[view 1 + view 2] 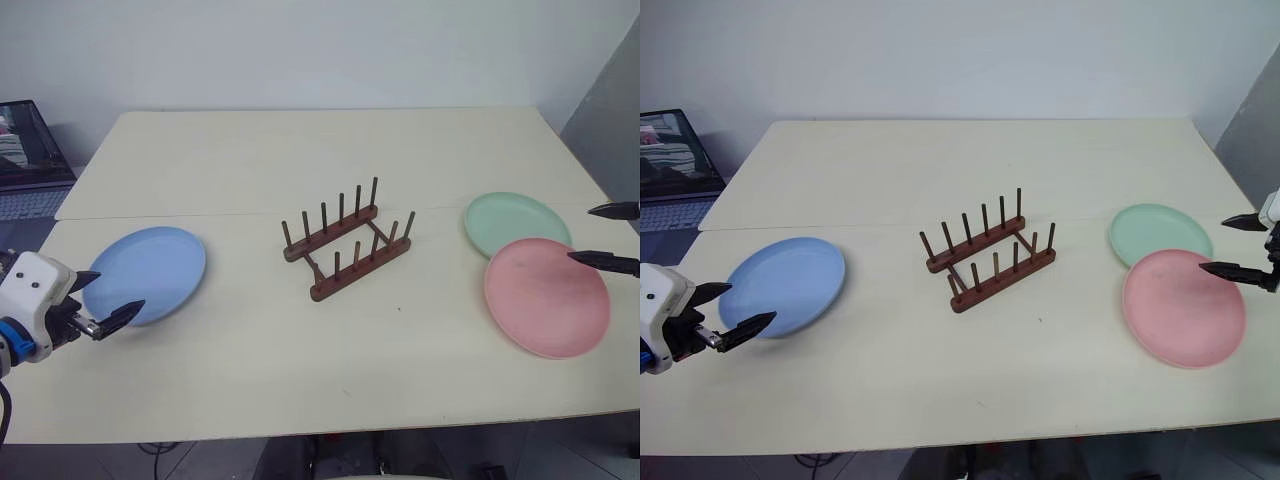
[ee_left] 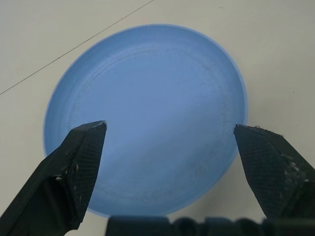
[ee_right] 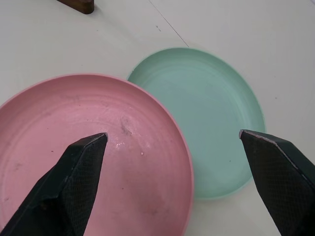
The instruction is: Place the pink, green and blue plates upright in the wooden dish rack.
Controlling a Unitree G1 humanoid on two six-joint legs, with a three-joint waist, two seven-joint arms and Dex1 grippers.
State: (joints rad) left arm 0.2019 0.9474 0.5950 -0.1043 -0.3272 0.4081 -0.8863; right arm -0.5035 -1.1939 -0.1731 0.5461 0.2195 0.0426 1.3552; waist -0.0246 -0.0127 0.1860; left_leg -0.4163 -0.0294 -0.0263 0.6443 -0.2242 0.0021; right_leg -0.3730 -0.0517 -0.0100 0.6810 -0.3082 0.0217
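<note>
No plate is in the wooden dish rack [image 1: 347,240] yet: I hold both grippers wide and empty, left gripper [image 1: 109,297] over the blue plate [image 1: 147,273] left of it, right gripper [image 1: 1237,246] over the pink plate [image 1: 1183,306] and green plate [image 1: 1159,233] right of it, so next I must lower and grasp a rim.

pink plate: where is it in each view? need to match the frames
Left eye: pink plate lower right, overlapping the green plate.
Right eye: lower right, same overlap.
Left wrist: not in it; the blue plate is there.
Right wrist: spreads across the picture's left half, green plate beside it.
Shared landmark: wooden dish rack, its corner also in the right wrist view.
</note>
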